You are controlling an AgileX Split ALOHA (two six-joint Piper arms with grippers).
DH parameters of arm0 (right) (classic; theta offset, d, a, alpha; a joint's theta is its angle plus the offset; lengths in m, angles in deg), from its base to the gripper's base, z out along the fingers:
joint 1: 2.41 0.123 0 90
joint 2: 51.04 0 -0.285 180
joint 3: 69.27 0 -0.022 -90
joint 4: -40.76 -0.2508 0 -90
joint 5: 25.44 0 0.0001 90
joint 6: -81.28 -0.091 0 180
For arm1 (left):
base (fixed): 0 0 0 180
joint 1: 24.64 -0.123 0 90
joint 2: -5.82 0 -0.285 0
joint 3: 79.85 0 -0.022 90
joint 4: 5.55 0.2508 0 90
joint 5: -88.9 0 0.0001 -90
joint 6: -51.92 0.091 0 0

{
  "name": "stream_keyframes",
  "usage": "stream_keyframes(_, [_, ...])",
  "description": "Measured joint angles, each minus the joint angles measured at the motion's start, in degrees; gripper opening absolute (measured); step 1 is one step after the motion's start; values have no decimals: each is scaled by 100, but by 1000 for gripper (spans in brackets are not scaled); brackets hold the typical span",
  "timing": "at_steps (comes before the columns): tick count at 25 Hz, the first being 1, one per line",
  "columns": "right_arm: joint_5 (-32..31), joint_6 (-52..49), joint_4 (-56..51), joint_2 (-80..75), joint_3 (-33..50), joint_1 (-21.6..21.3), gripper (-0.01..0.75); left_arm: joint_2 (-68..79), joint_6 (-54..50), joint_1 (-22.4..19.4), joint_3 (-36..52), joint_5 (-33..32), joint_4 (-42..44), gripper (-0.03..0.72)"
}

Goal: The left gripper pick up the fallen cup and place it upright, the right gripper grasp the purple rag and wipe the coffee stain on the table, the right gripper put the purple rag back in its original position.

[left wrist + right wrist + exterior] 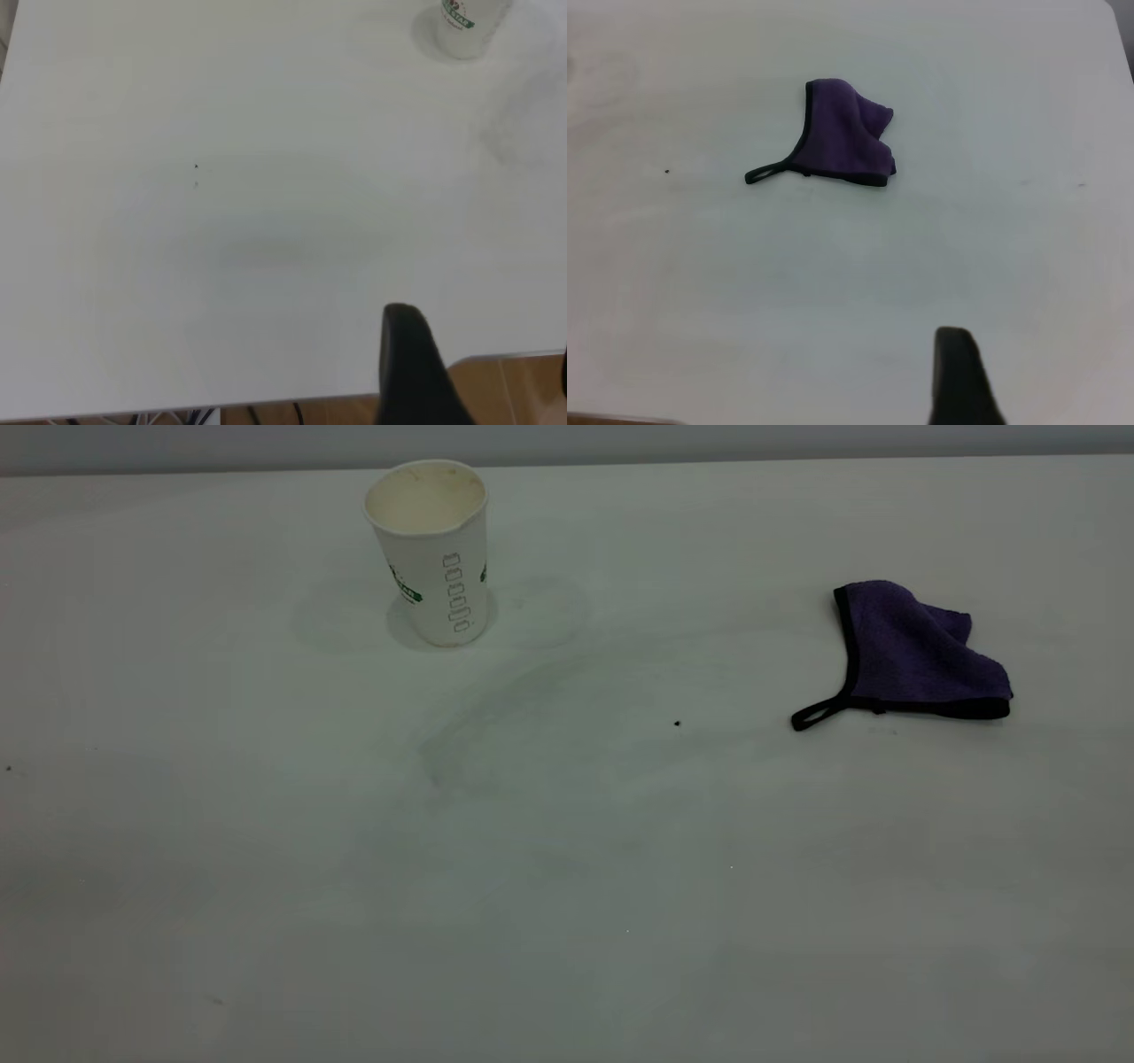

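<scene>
Cup (431,558) – green band lettering, partial, unreadable – also dark print down the side.

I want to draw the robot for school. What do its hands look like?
Only a small bit of each hand shows. The left hand appears as one smooth, rounded black finger, wider toward its base. The right hand appears as a similar dark black finger with a blunt tip. No markings, cables or sleeves are visible on them, and the arms themselves are out of view.
</scene>
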Motion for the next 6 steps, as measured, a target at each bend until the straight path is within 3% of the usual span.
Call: stream_keyframes(6, [0,0,0,0,0,0,384,0,0,0,0,0,0,465])
